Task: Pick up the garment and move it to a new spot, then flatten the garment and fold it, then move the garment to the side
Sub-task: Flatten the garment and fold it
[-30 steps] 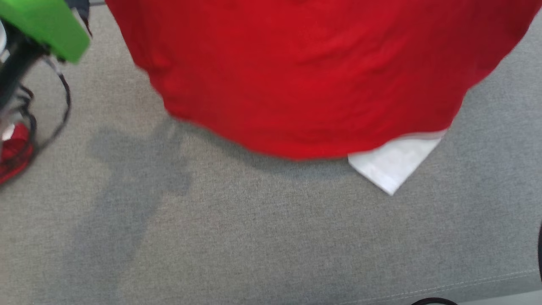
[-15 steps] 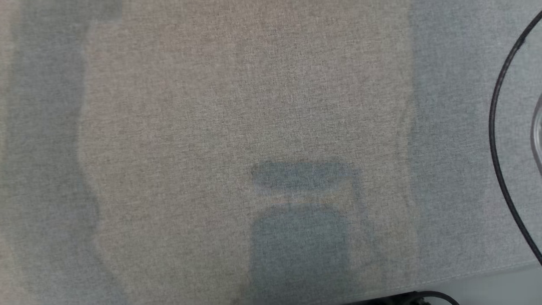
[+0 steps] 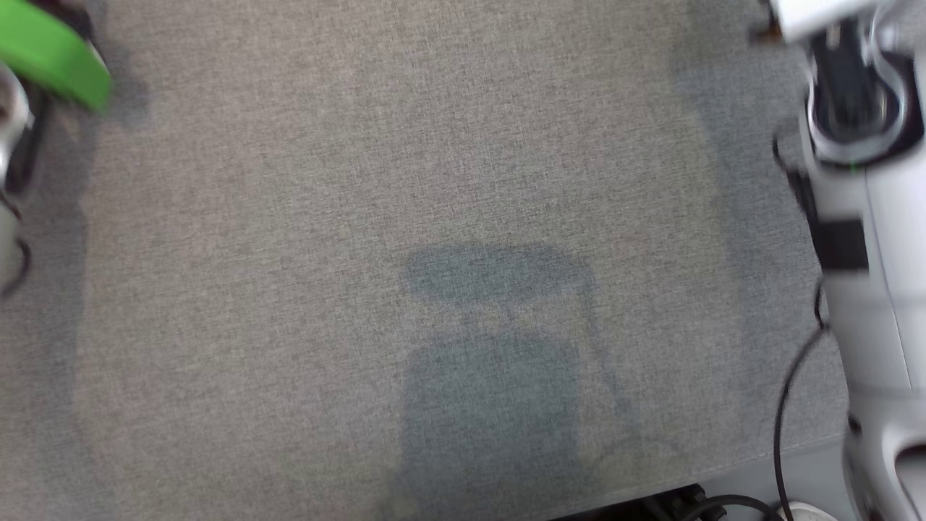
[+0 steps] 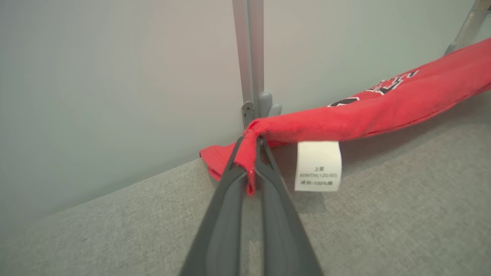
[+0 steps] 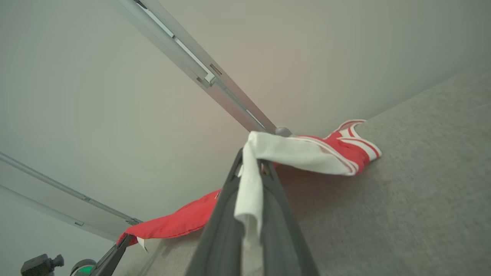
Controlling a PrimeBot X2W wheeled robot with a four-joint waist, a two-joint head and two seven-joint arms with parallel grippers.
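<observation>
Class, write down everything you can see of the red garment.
The red garment looks like soft knit cloth, with a white panel, red-and-white striped trim, black-and-white lettering and a white care label hanging down. It is bunched into a band, strung between the left gripper, shut on a red edge, and the right gripper, shut on the white part, above the grey fabric surface.

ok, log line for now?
left end effector: shut on red shirt | right end effector: shut on red shirt | shirt: stretched between
</observation>
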